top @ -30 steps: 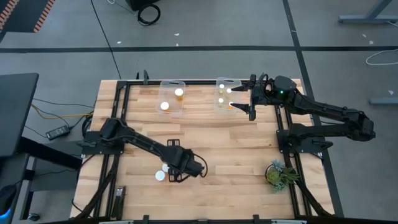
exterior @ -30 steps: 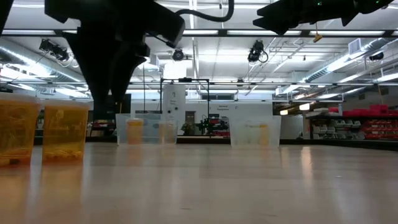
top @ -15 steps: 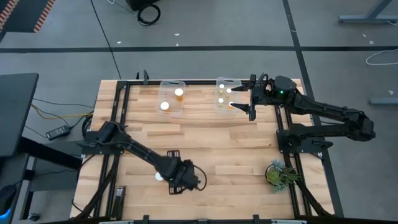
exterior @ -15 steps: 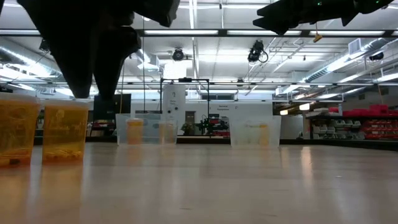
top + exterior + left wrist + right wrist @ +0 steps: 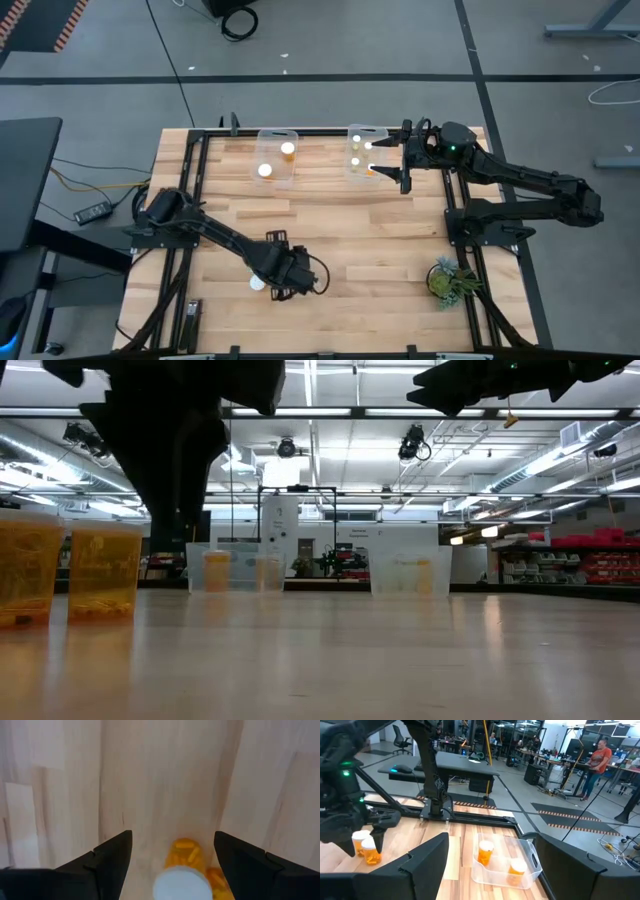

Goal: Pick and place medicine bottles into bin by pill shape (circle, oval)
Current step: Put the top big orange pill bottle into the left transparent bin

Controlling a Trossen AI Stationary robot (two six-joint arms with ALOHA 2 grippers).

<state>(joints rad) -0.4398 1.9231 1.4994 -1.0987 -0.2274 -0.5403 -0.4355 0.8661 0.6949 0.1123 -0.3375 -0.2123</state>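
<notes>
Two amber medicine bottles with white caps stand near the table's near left (image 5: 103,572) (image 5: 25,570). My left gripper (image 5: 275,272) hangs open above them, pointing steeply down. In the left wrist view one bottle (image 5: 183,870) shows between its fingers, its white cap up, and an edge of a second bottle (image 5: 218,881) shows beside it. Seen from overhead, one cap (image 5: 257,283) shows beside the gripper. My right gripper (image 5: 400,162) waits open and level, raised over the right clear bin (image 5: 352,130) at the far side.
Two clear bins stand at the far edge; the left bin (image 5: 262,134) holds two bottles, and the right one holds four. A small green plant (image 5: 448,280) sits at the near right. Bare wood lies between the bins and the left gripper. A person (image 5: 596,762) stands in the room behind.
My left gripper has shifted a little toward the table's near left, over the two bottles, and tipped more steeply down. It now covers one white cap that showed from overhead a second ago. It stays open.
</notes>
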